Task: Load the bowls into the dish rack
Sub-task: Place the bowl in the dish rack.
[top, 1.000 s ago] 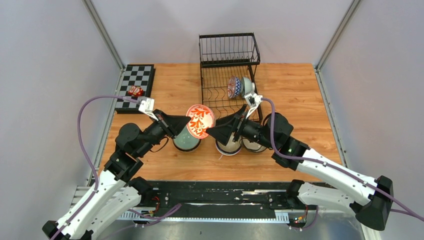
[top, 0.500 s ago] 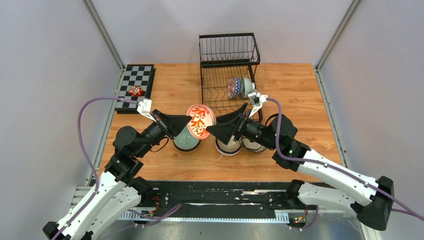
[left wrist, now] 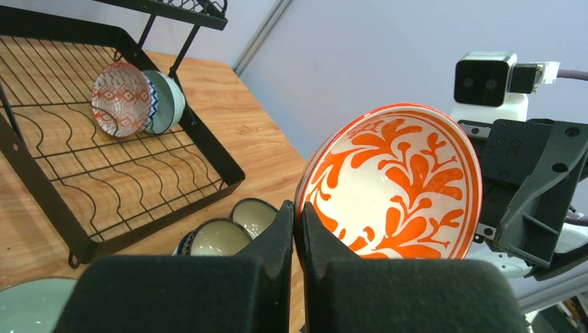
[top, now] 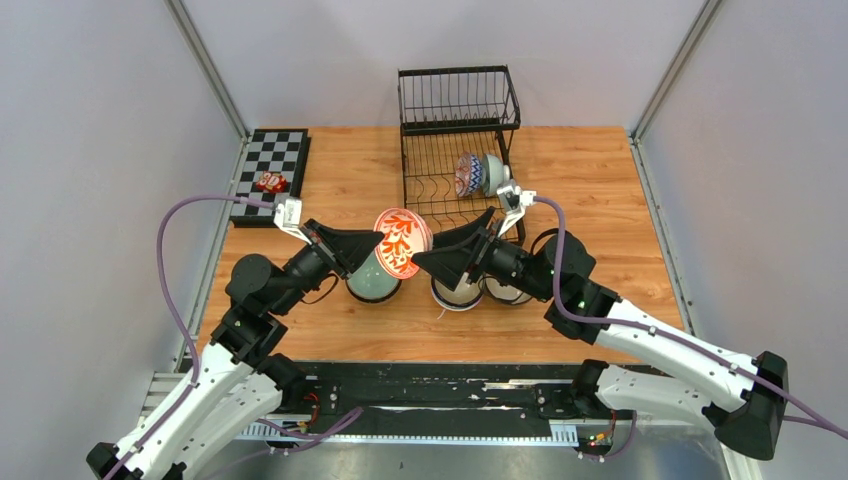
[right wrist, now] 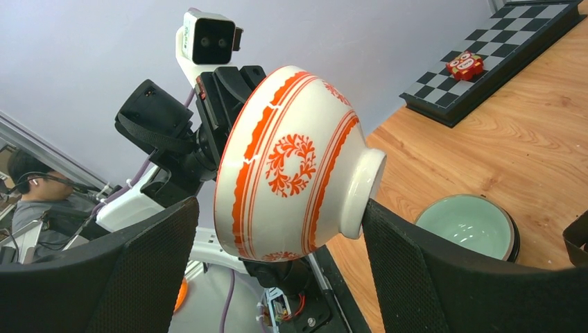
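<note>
A white bowl with an orange floral inside (top: 402, 241) hangs tilted on edge above the table. My left gripper (top: 379, 246) is shut on its rim (left wrist: 298, 215). My right gripper (top: 420, 261) is open and straddles the bowl's outside (right wrist: 291, 166). Its left finger stands apart from the wall and its right finger is close by the foot ring. The black wire dish rack (top: 405, 190) stands at the back. A blue-patterned bowl (top: 467, 174) and a pale green bowl (top: 491, 172) stand on edge in it. Another pale green bowl (top: 372, 286) and two cream dark-rimmed bowls (top: 457, 293) sit on the table below the grippers.
A black-and-white checkerboard (top: 268, 170) with a small red piece (top: 270, 182) lies at the back left. The rack's upper wire basket (top: 458, 98) stands against the back wall. Grey walls close in both sides of the wooden table (top: 590, 180).
The right arm has shifted slightly back and up around the bowl. The left gripper and the bowl have barely moved.
</note>
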Controlling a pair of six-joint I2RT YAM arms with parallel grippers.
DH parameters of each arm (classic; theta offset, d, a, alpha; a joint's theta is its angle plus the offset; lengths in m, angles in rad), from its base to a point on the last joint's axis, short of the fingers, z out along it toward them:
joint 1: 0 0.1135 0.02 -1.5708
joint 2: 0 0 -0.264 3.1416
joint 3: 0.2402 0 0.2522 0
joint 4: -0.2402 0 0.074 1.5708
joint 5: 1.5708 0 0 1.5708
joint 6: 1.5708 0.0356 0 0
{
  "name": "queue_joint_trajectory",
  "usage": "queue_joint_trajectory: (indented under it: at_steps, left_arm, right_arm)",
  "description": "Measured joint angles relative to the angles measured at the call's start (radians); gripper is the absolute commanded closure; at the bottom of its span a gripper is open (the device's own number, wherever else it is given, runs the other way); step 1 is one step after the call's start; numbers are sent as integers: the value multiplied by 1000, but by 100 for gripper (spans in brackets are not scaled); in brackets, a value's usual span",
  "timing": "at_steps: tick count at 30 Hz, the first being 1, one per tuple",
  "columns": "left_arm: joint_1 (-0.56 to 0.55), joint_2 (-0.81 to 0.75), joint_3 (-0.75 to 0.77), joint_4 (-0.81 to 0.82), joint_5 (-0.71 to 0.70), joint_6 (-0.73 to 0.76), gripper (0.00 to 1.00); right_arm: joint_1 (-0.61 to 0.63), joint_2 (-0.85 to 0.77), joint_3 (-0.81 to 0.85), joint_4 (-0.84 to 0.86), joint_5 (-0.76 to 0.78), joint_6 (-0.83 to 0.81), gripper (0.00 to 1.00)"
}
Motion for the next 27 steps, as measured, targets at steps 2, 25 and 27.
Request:
queue_joint_trajectory:
  at_steps: [2,25,27]
  left_arm:
    - [0,0,-3,6,3,-3,100]
    - [1,8,-3,39,21,-7,83]
    - [1,9,-3,39,21,-11,75]
  right_arm:
    - [2,2,0,1,3,3,12]
    - [8,-4,0,6,30,-2,97]
    - [9,-6,0,2,31,-8,97]
